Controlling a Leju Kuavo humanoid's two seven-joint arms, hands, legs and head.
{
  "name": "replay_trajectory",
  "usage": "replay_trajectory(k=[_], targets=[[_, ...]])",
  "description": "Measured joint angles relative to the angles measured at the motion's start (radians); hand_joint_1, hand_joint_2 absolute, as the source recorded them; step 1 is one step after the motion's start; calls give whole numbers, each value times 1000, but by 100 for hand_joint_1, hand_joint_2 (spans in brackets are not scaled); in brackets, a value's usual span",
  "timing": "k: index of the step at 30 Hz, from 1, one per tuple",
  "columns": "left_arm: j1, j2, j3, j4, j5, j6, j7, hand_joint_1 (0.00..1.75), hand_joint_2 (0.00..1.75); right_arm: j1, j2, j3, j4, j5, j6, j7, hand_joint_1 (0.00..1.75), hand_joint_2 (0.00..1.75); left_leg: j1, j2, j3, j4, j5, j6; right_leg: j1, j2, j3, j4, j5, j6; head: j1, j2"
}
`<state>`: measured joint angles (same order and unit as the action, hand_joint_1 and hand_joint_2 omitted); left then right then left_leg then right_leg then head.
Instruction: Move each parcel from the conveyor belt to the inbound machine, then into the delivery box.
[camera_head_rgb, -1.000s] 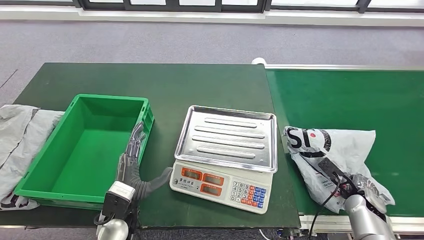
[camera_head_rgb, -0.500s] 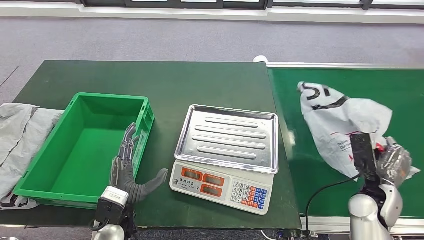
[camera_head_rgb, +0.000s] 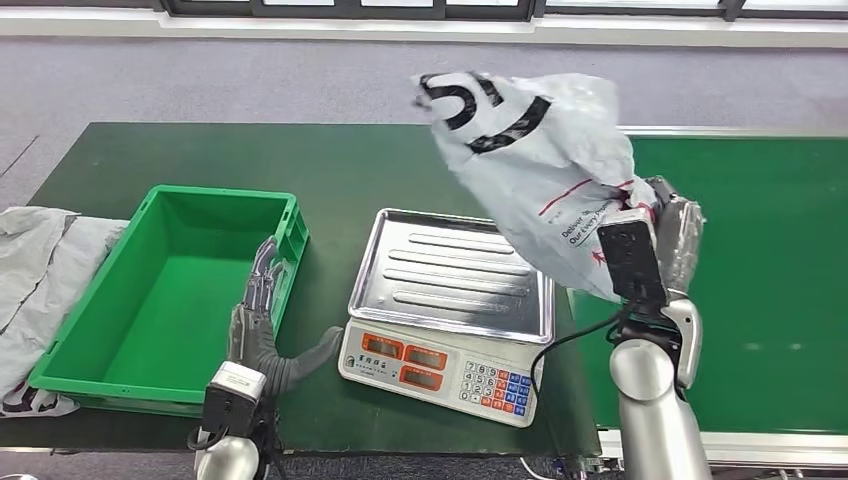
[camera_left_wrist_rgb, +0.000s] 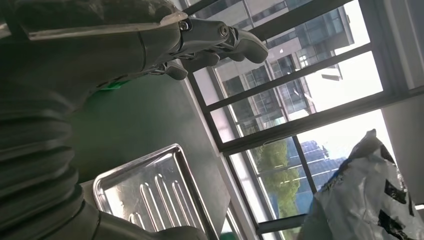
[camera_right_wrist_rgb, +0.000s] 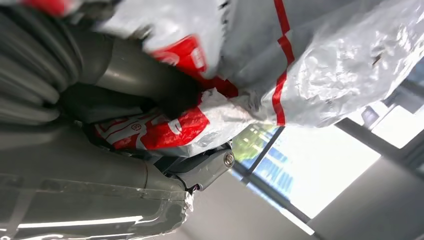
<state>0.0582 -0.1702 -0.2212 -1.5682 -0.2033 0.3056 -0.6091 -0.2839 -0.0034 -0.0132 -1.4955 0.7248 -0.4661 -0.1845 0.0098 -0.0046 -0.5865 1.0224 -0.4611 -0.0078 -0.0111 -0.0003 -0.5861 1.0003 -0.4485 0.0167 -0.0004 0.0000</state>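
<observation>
Head view: right hand (camera_head_rgb: 672, 240) grips the parcel (camera_head_rgb: 535, 165) by its right end, bag held in the air, long axis running up and far-left from the hand. Scale tray (camera_head_rgb: 455, 272) sits below and left of the bag — so the set-down is a lower-and-left move for the right arm. Left hand (camera_head_rgb: 262, 325) holds nothing, fingers spread, held above the worktop (camera_head_rgb: 200, 155) by the green box (camera_head_rgb: 285, 240).

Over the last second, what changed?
The right hand, holding the parcel, lifted it off the conveyor belt and swung it left, above the scale tray. The left hand, green box and scale stayed put.
</observation>
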Motion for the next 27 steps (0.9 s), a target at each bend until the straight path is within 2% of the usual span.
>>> replay_trajectory(k=[6,9,11,13,19,27], targets=[[-7,-2,0,13,0,0,-1,0,175,-19,8,40,15,-9,12,7,175,175,0,-1,-2,0,0,0,0,0,-1,0,0,0,0,0],[-14,-2,-1,19,0,0,-2,0,175,-49,24,60,57,-48,128,31,175,175,0,1,-2,0,0,0,0,1,-2,0,0,0,0,0],[-25,-2,-3,22,0,0,0,0,175,-84,48,78,128,-75,203,42,88,175,0,2,-2,0,0,-1,0,2,-2,0,0,-1,0,0],[-31,-2,-6,23,0,2,8,0,175,-114,73,100,215,-87,228,38,0,175,0,1,-2,0,1,-2,0,1,-2,1,1,-1,0,0],[-29,2,-6,20,3,16,25,0,175,-133,114,170,382,-76,254,38,0,175,1,-1,-2,-1,2,-3,0,0,-3,2,1,-2,0,0],[-18,5,-5,-5,-8,34,25,0,175,-86,114,226,373,-73,277,34,0,175,0,-1,-4,0,2,-3,0,0,-5,2,0,-2,0,0]])
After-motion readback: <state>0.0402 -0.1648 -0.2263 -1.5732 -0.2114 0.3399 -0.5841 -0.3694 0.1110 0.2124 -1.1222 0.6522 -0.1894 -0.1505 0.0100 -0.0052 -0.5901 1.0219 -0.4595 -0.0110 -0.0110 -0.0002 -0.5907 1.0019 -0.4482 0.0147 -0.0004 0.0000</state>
